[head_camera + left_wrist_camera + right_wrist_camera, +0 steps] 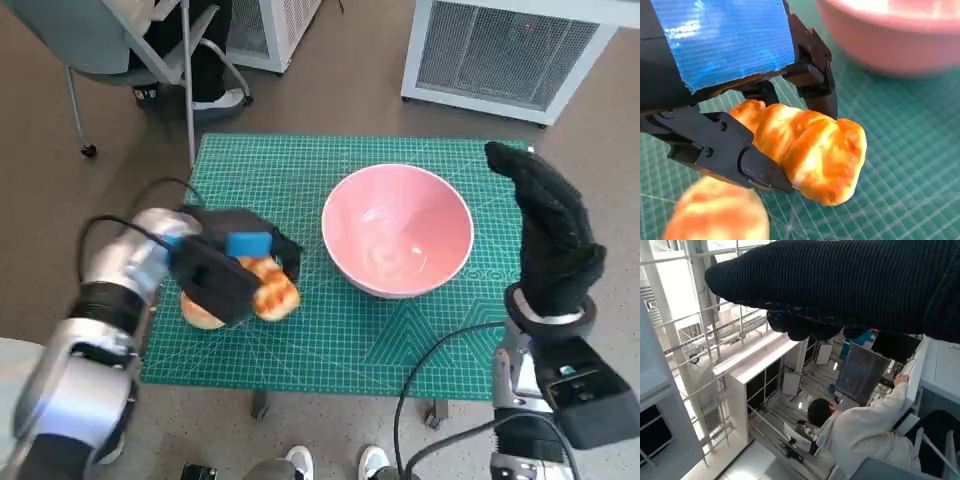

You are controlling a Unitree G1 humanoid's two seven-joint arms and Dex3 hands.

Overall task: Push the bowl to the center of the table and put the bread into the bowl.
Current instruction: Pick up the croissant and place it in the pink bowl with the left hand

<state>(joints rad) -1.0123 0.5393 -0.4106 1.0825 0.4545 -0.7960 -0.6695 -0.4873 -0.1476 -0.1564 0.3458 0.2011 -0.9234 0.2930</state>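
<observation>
The pink bowl [398, 232] stands empty on the green cutting mat [340, 345], a little right of the middle. My left hand [232, 262] grips a golden bread roll [272, 292] just above the mat's front left part, to the left of the bowl. In the left wrist view the roll [812, 150] sits clamped between the black fingers [730, 152], with the bowl [890, 37] a short way beyond. A second roll [200, 312] [715, 212] lies on the mat beside the hand. My right hand [545, 215] is raised beside the bowl's right side, holding nothing and apart from the bowl.
A grey chair [120, 50] and white cabinets [500, 50] stand on the floor behind the table. Shoes [335, 462] of a person show at the table's front edge. The right wrist view shows a person in white [860, 430] at a desk.
</observation>
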